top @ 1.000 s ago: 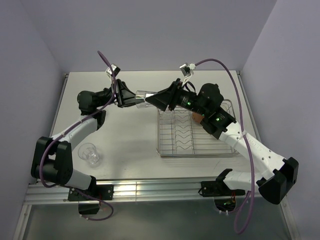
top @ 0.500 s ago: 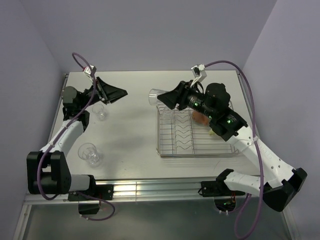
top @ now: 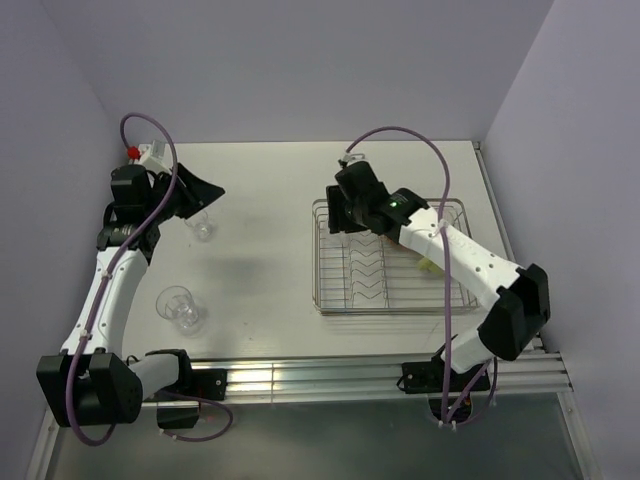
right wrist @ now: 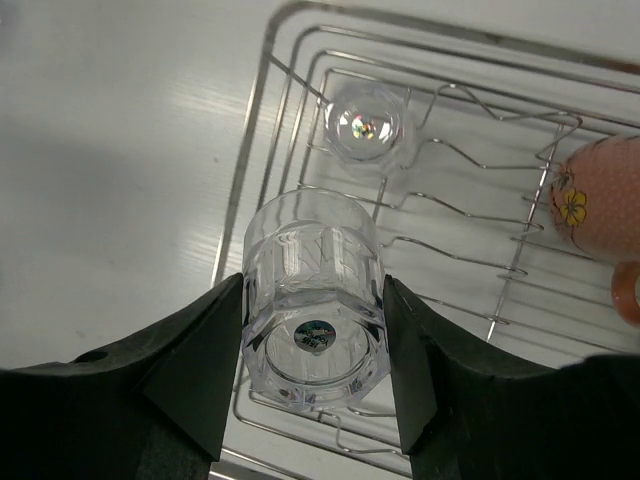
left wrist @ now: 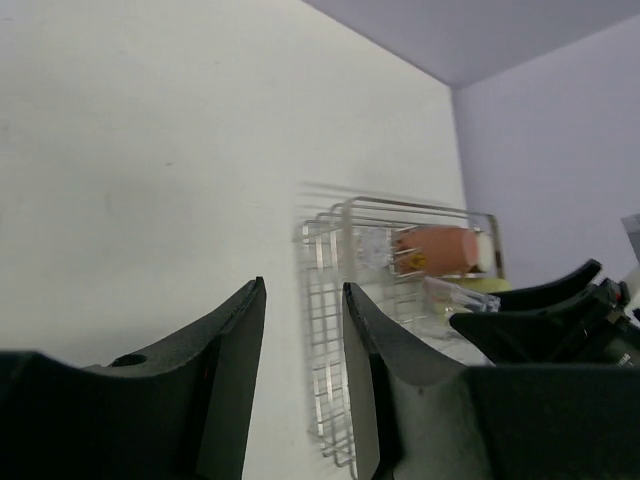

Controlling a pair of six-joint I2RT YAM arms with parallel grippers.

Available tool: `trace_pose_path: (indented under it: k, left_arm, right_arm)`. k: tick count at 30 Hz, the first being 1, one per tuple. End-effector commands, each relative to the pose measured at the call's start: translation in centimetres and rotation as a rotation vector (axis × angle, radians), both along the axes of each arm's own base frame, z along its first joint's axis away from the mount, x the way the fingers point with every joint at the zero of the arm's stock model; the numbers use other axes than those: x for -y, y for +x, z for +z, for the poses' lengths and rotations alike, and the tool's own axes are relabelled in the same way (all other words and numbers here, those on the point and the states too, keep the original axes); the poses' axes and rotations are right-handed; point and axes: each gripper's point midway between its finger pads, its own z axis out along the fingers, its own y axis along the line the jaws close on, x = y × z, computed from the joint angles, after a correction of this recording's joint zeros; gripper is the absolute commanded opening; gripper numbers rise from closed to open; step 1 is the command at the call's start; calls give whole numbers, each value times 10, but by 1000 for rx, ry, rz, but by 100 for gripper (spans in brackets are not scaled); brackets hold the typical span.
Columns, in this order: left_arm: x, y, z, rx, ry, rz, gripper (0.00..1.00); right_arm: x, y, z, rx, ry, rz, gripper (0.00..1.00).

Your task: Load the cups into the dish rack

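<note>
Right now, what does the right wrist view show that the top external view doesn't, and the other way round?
Only the right wrist view: the right gripper clamped on a clear tumbler over the dish rack, a second tumbler inside it, and a pink mug with a yellow flower.
Only the top external view: the open left gripper, a far tumbler beside it and a near tumbler.
Both show the dish rack.
</note>
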Motion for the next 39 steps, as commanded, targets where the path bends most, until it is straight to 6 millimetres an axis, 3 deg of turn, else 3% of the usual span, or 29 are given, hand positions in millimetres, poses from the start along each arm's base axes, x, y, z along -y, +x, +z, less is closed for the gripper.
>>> trace_pose_path:
  k: [1, 7, 20, 39]
  left_arm:
    - [-22, -6, -22, -28, 146, 78, 43]
    - [-28, -11, -31, -36, 176, 100, 43]
    - [-26, -12, -36, -42, 180, 87, 43]
    - [-26, -11, -41, -54, 181, 86, 42]
  right_arm:
    - [8, -2, -2, 23, -122, -16, 8]
    - [-4, -1, -35, -41, -209, 10, 7]
    - [-21, 11, -79, -109, -288, 19, 6]
    - [-25, 23, -115, -158, -324, 4, 9]
